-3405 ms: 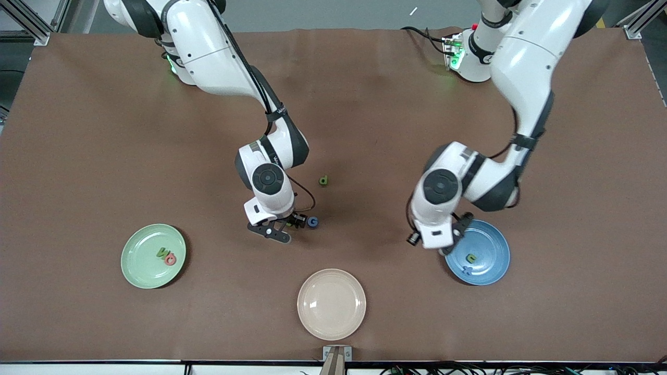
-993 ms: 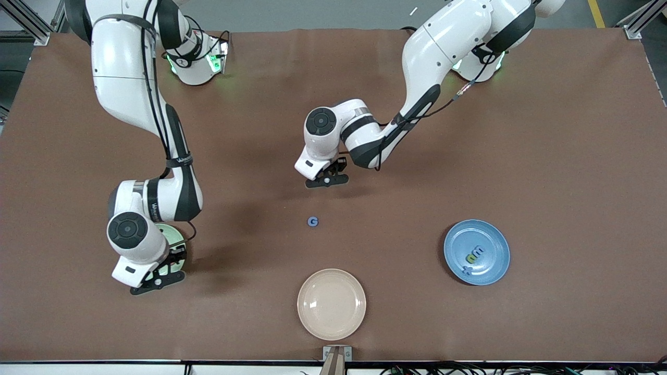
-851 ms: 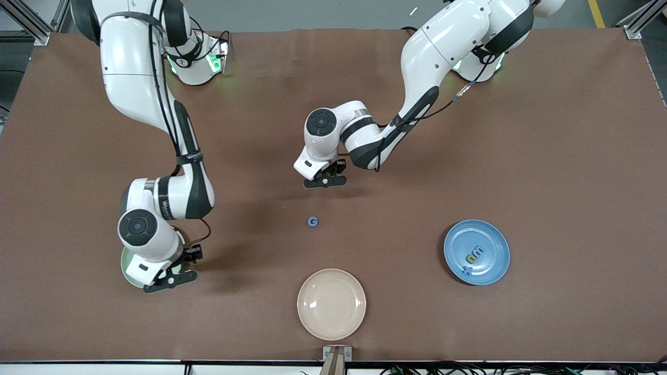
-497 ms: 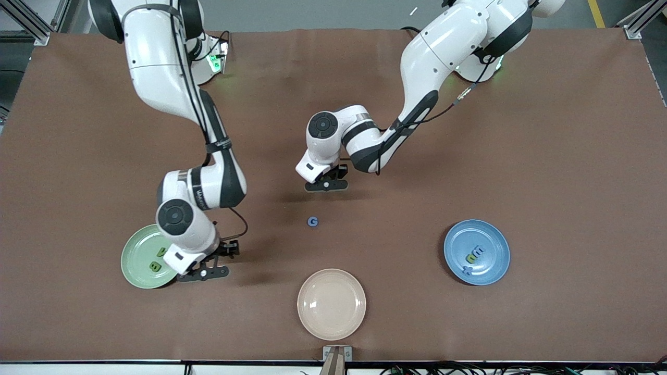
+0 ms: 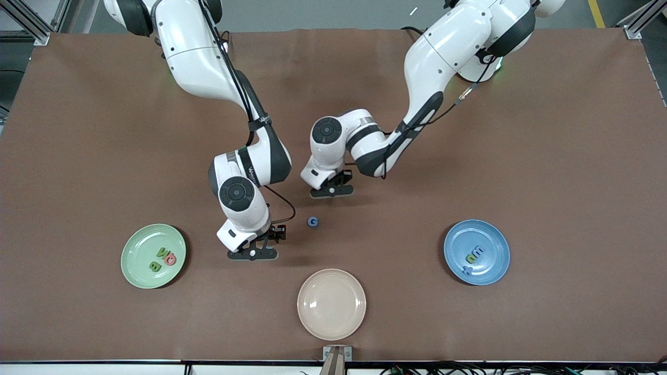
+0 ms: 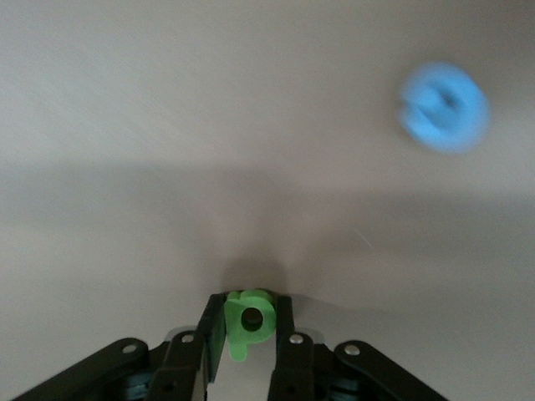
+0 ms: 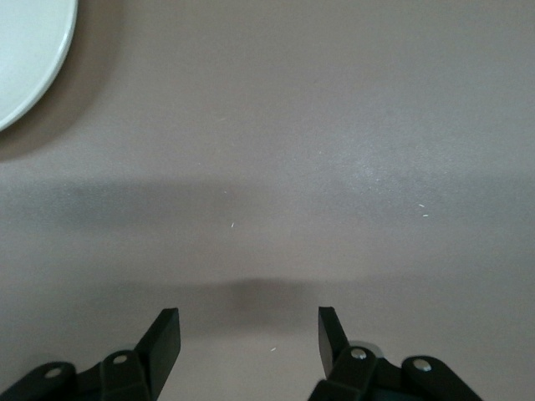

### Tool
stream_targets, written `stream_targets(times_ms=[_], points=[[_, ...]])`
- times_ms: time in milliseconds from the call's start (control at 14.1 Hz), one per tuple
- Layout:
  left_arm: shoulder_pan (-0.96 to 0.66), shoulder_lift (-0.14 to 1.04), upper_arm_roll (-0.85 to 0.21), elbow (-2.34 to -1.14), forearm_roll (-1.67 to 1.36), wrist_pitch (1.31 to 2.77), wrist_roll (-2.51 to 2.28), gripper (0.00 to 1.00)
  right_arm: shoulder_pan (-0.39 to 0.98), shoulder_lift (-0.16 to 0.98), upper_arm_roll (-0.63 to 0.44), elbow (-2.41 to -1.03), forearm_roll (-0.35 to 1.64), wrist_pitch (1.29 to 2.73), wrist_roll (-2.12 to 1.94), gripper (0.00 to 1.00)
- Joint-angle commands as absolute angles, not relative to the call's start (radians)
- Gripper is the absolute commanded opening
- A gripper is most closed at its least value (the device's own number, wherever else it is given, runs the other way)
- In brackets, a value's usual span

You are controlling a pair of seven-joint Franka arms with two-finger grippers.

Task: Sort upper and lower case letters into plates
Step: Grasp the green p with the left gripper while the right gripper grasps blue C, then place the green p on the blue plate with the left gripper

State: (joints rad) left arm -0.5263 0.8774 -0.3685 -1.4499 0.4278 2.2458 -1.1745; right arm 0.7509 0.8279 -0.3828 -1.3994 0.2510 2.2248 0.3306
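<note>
My left gripper [image 5: 332,191] hovers low over the middle of the table, shut on a small green letter [image 6: 249,321] with a round hole, a p or d. A blue G [image 5: 312,222] [image 6: 443,106] lies flat on the table between the two grippers. My right gripper [image 5: 254,253] [image 7: 248,330] stands open and empty over bare table beside the G, toward the right arm's end. The pale green plate [image 5: 136,245] holds a green B, another green letter and a red round letter [image 5: 170,258]. Three small letters [image 5: 473,256] lie in the blue plate [image 5: 492,237].
A cream plate [image 5: 331,303] sits near the table's front edge, nearer the camera than the G. A pale plate rim [image 7: 25,50] shows in the right wrist view; I cannot tell which plate it is.
My right arm has swung from over the green plate toward the table's middle, close to the G. My left gripper has closed on the green letter and moved well across the table.
</note>
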Motion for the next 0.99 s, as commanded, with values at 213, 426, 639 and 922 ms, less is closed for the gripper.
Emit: stream_targets(times_ms=[213, 426, 639, 922], points=[[-0.287, 0.74, -0.331, -1.45, 0.446, 2.146, -0.999, 0.0, 0.765, 0.815, -0.371, -1.417, 0.267, 2.235, 0.367, 0.75], [-0.175, 0.736, -0.331, -1.424, 0.445, 2.146, -0.873, 0.0, 0.785, 0.834, -0.318, -1.417, 0.264, 2.288, 0.458, 0.75], [-0.057, 0.745, -0.328, -1.431, 0.497, 2.146, -0.732, 0.0, 0.795, 0.874, -0.266, -1.417, 0.262, 2.355, 0.555, 0.75], [0.054, 0.801, -0.33, -1.433, 0.526, 2.157, -0.66, 0.08, 0.836, 0.89, -0.261, -1.417, 0.261, 2.379, 0.594, 0.75]])
